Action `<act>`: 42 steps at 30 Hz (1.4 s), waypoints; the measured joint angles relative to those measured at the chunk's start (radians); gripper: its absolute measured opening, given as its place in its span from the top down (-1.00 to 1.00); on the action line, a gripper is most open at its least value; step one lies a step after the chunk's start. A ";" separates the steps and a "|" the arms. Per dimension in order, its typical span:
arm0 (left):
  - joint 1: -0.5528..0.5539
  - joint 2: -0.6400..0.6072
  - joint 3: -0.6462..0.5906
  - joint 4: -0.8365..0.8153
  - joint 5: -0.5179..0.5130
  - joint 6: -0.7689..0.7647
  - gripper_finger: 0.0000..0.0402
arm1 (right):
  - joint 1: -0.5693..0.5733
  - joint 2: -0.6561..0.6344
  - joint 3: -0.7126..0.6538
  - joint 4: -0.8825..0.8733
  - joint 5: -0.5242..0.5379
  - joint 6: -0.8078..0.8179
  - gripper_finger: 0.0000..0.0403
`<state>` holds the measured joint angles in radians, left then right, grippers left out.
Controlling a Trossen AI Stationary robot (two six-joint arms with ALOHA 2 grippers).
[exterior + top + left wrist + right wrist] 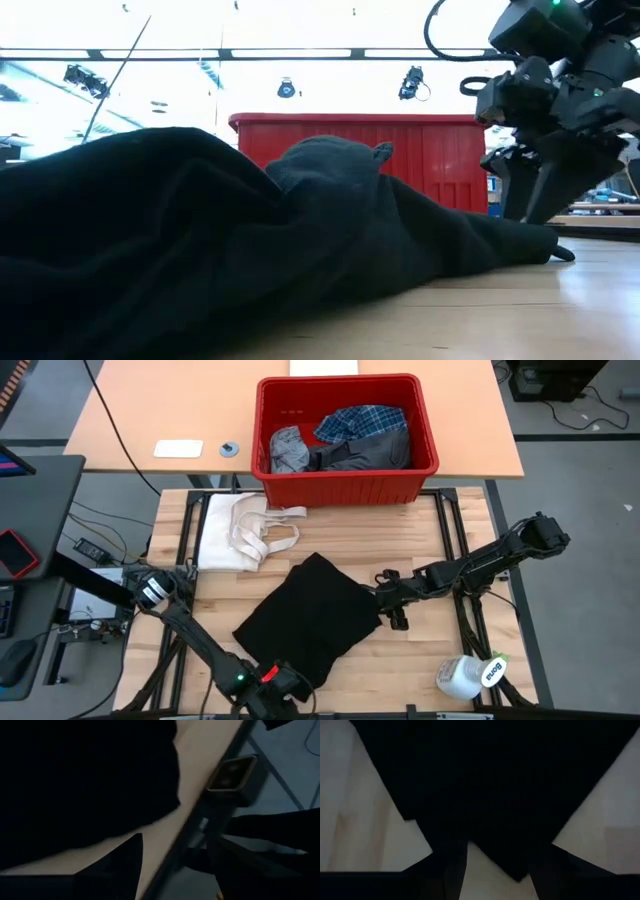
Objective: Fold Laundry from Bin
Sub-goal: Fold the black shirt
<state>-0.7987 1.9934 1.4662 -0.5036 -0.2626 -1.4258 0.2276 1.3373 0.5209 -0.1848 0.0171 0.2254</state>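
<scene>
Centrally, the black garment (312,615) lies on the bench (420,550) as a rough, slanted rectangle, apparently partly folded, with a soft hump showing in the low view; its matte knit drapes loosely and holds no crease. The right tool (393,603) sits at the garment's right edge, its fingers apart with a corner of black cloth lying between them, not pinched. The left tool (283,682) is at the near edge of the bench beside the garment's lower corner; its fingers are partly open. The step in hand reads as the release after a fold of this garment. The next move probably calls for both tools to lift clear, then regrip an edge for a further fold or flatten the hump. Behind, the red bin (345,485), rigid ribbed plastic with a thick rim, holds a plaid shirt (362,422) and grey garments (330,452). A cream cloth (245,530) with strap loops lies left, a white bottle (470,675) near right.
</scene>
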 joint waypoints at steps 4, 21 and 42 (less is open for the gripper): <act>0.021 0.033 0.000 -0.010 -0.024 0.003 -0.12 | -0.001 0.000 0.000 0.057 0.020 0.006 0.00; 0.122 0.104 0.000 0.068 -0.051 0.124 -0.05 | -0.003 0.000 0.000 0.117 0.059 0.144 0.01; 0.400 0.106 0.000 0.556 0.154 0.199 0.08 | -0.248 -0.079 0.000 -0.260 0.047 0.213 0.01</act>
<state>-0.3982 2.0995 1.4662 0.0528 -0.1089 -1.2267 -0.0207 1.2579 0.5213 -0.4446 0.0643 0.4389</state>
